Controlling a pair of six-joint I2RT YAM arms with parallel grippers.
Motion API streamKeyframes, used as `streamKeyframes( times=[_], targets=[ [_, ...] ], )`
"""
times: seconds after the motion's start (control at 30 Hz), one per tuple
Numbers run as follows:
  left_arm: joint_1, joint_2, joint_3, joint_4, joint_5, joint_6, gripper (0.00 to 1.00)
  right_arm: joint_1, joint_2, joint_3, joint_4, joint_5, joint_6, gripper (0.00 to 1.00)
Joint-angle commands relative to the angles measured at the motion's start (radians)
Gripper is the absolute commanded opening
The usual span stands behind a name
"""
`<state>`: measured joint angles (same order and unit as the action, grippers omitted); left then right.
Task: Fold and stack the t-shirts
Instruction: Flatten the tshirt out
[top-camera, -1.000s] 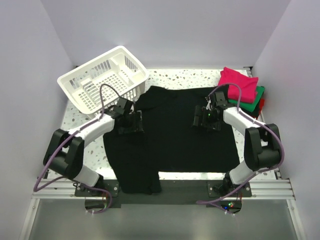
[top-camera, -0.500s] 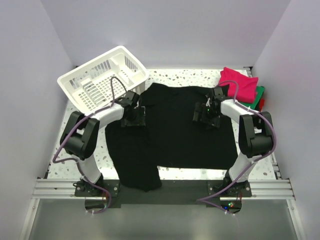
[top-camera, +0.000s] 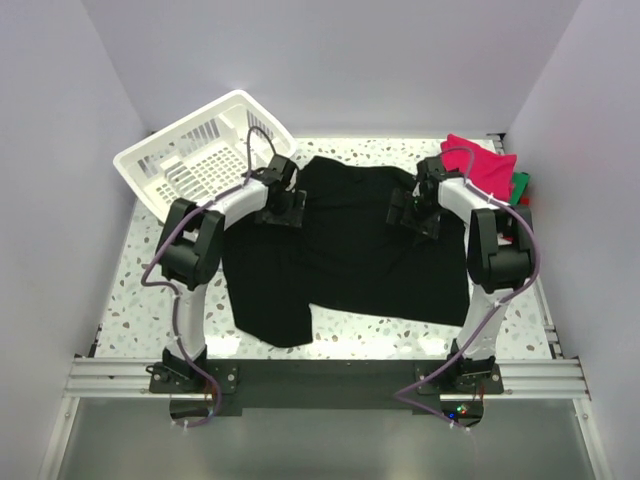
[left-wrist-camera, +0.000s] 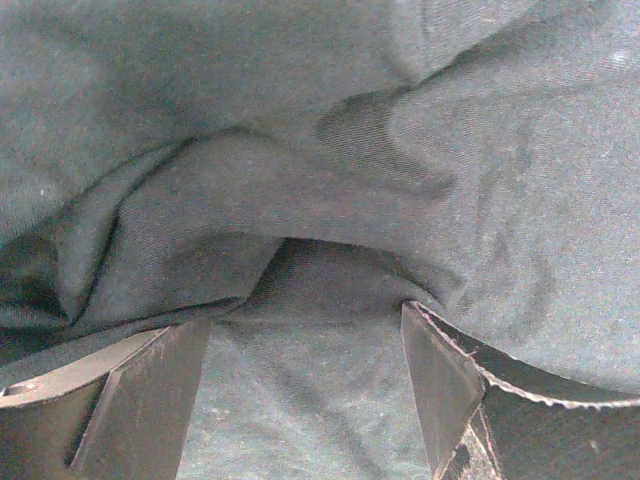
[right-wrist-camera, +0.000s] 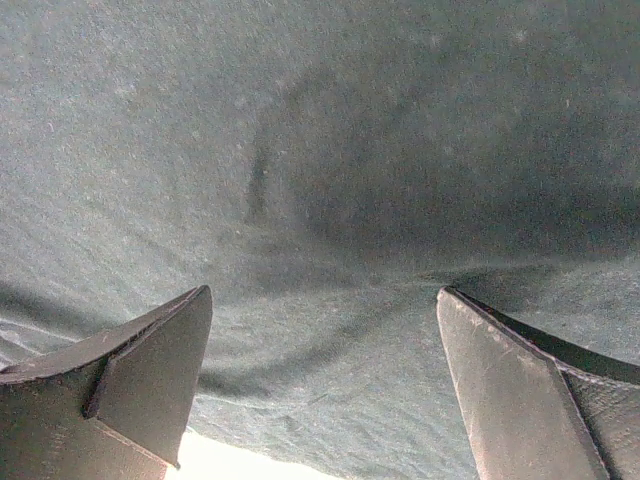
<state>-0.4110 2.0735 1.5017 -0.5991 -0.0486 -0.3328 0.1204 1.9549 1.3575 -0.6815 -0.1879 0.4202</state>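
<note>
Speckled tabletop (top-camera: 150, 280) was largely hidden beneath a rumpled black t-shirt (top-camera: 350, 255); left gripper (left-wrist-camera: 303, 318) and right gripper (right-wrist-camera: 325, 291) gaped apart

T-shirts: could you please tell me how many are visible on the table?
3 clearly: a large black t-shirt spread out in the middle, a magenta t-shirt at the far right, and a green t-shirt under it. More may be hidden beneath them.

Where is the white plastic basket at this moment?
In the top external view, the white basket sits at the far left corner of the table, beside the left gripper and the far left edge of the black t-shirt.
</note>
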Motion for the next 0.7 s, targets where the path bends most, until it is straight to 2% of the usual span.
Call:
streamKeyframes(
  times=[0.0,0.1,0.27,0.47,0.67],
  targets=[
    [0.021,0.115,0.075,0.004,0.026,0.057,0.82,-0.008,0.085,0.043,0.014,0.071,-0.014,0.99],
    [0.021,0.155,0.142,-0.004,0.044,0.061,0.82,-0.008,0.101,0.09,-0.01,0.068,-0.023,0.99],
    [0.018,0.119,0.164,0.016,0.044,0.058,0.82,-0.008,0.095,0.152,-0.015,0.036,-0.061,0.98],
    [0.005,-0.022,0.138,0.087,0.078,0.06,0.82,0.015,0.019,0.178,-0.024,0.022,-0.124,0.97],
    [-0.008,-0.165,0.097,0.097,0.079,0.031,0.83,0.062,-0.059,0.137,-0.035,0.018,-0.138,0.97]
  ],
)
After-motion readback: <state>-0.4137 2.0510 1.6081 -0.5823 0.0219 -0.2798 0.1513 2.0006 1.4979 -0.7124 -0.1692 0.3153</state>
